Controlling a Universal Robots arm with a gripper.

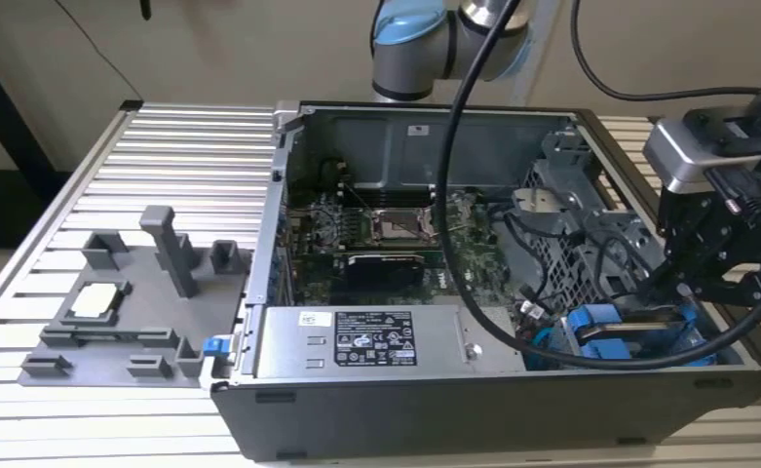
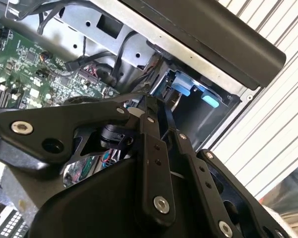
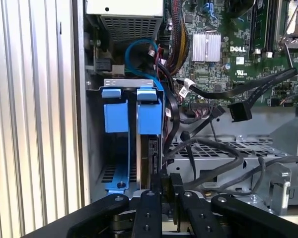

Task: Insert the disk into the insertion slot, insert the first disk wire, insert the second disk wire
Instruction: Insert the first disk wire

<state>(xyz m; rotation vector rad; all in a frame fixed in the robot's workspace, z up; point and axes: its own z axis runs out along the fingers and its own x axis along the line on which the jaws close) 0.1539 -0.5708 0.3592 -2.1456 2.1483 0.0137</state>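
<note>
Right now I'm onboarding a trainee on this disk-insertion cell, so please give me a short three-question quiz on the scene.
1. True or false: the computer case lies open, with its motherboard showing.
2. The gripper is nearest to: A) the grey parts tray, B) the insertion slot, C) the power-supply box.
3. What colour are the insertion slot's rails?

Key: 1 true; 2 B; 3 blue.
</note>
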